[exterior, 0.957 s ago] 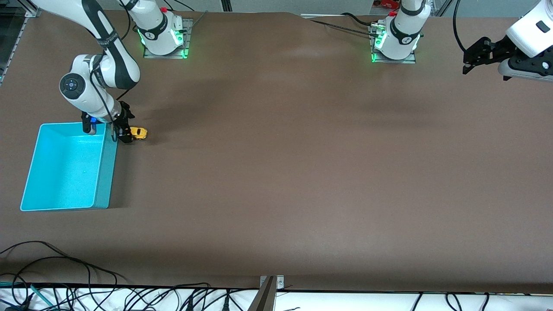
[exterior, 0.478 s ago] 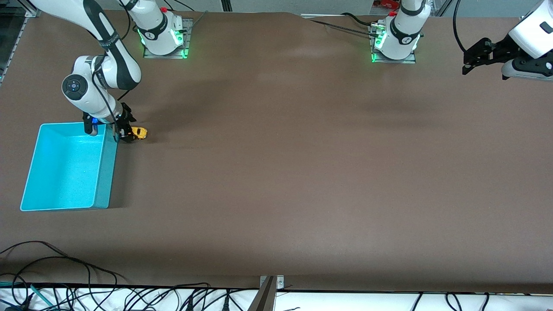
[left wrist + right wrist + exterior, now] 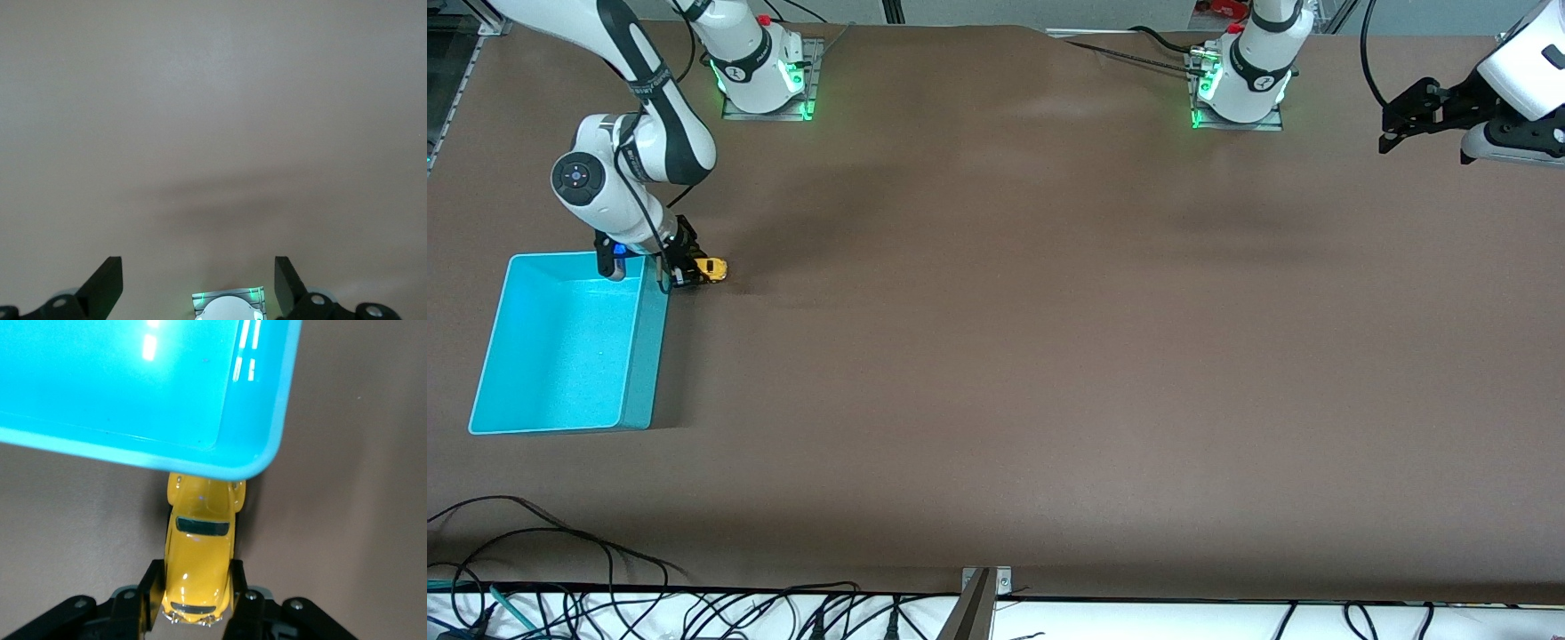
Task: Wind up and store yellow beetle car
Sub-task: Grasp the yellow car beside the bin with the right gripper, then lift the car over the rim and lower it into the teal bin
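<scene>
The yellow beetle car [image 3: 711, 268] sits beside the corner of the turquoise bin [image 3: 560, 347], toward the right arm's end of the table. My right gripper [image 3: 686, 270] is shut on it. In the right wrist view both fingers press the sides of the yellow beetle car [image 3: 199, 550], near its rear, with the right gripper [image 3: 197, 590] around it. Its nose points at the turquoise bin's rim [image 3: 270, 447]. Whether its wheels touch the table does not show. My left gripper [image 3: 1394, 124] hangs open and empty over the left arm's end of the table, its left gripper [image 3: 198, 283] view showing bare table and a white arm base at the bottom edge.
The bin stands empty close to the right gripper's wrist. Both arm bases [image 3: 763, 71] [image 3: 1240, 84] with green lights stand along the table's edge farthest from the front camera. Cables [image 3: 560, 569] and a metal bracket [image 3: 983, 587] lie at the nearest edge.
My right gripper's fingers have shut on the car, which has shifted slightly toward the bin. The left arm has barely moved.
</scene>
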